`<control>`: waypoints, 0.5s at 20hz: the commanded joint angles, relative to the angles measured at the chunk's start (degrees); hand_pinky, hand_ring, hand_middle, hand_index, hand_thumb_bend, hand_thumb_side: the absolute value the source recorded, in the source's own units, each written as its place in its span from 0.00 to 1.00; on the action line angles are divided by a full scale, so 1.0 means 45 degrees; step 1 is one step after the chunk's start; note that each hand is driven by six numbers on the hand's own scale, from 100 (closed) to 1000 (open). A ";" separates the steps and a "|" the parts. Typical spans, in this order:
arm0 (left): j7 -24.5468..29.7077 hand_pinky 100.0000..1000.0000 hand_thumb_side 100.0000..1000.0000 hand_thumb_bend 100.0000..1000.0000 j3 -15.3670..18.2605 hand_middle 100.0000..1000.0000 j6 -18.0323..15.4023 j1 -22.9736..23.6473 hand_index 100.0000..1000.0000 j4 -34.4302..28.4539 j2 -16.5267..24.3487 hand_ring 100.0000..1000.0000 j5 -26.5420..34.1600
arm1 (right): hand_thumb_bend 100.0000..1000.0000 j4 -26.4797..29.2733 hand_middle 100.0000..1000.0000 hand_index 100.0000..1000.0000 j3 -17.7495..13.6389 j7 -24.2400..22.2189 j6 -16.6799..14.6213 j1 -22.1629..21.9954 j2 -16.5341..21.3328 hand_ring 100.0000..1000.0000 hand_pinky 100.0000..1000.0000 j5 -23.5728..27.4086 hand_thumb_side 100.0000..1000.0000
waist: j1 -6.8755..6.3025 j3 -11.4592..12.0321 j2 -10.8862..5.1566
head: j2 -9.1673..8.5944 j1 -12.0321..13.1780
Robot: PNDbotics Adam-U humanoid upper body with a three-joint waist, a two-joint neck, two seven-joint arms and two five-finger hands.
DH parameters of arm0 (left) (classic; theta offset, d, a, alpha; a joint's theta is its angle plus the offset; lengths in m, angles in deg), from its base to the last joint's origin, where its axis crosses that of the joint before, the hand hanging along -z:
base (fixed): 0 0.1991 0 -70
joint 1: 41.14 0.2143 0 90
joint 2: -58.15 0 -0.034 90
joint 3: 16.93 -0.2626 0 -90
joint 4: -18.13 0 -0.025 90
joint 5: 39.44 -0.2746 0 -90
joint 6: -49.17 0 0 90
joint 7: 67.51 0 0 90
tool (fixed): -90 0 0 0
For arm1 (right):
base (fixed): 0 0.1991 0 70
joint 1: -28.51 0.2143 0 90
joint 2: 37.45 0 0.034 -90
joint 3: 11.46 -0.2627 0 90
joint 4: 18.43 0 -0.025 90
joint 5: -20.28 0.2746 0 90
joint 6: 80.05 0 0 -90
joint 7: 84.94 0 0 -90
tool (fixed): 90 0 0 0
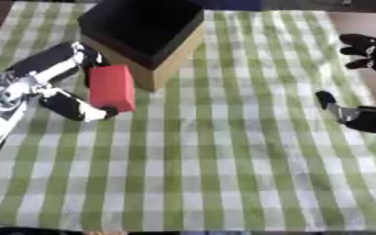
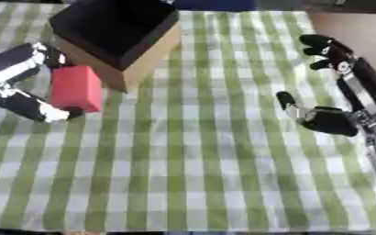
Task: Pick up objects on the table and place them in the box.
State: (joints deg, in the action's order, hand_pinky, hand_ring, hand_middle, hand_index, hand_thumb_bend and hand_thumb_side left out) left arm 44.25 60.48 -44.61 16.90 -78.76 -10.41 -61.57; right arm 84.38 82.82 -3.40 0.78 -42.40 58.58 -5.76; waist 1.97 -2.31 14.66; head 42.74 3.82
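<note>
Beside the box point(image 1: 143, 39), on its near-left side, red block point(image 1: 112, 88) pinched between left hand's point(image 1: 59, 85) thumb and fingers, just above the checked tabletop point(image 1: 223, 160). Right hand point(image 2: 335, 87) well right of box, fingers relaxed, empty.

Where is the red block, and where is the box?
red block point(image 1: 112, 87), left eye view, middle of its front face.
box point(image 1: 178, 55), left eye view, its tan side wall.
left hand point(image 1: 72, 106), left eye view, lower finger.
</note>
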 commanded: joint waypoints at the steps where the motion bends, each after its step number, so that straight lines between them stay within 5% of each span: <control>1: -0.0139 0.57 0.12 0.09 0.0335 0.25 0.0259 -0.0737 0.45 -0.0200 0.0583 0.35 0.0236 | 0.23 0.0105 0.92 0.96 -0.0023 -0.0057 -0.0030 0.0083 0.0305 0.87 0.73 0.0102 0.11 | -0.0038 -0.0033 -0.0263 | -0.0052 -0.0011; 2: -0.0210 0.57 0.08 0.16 0.0359 0.25 0.0348 -0.0998 0.45 -0.0039 0.0555 0.35 0.0260 | 0.23 0.0104 0.92 0.96 -0.0002 -0.0074 -0.0038 0.0087 0.0300 0.87 0.73 0.0110 0.11 | -0.0037 -0.0064 -0.0269 | -0.0059 0.0005; 10: -0.0457 0.57 0.08 0.19 0.0145 0.25 0.0995 -0.3405 0.45 0.2443 -0.0625 0.35 -0.0646 | 0.23 0.0076 0.91 0.96 0.0171 -0.0259 -0.0116 0.0101 0.0257 0.87 0.73 0.0185 0.11 | -0.0049 -0.0303 -0.0299 | -0.0110 0.0128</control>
State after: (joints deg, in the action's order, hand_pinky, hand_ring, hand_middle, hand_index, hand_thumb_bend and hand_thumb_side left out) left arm 42.45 60.87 -40.71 2.85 -68.79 -13.34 -63.57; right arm 84.35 83.81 -4.29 0.40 -42.40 58.58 -5.34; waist 1.87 -3.61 14.45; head 42.72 4.19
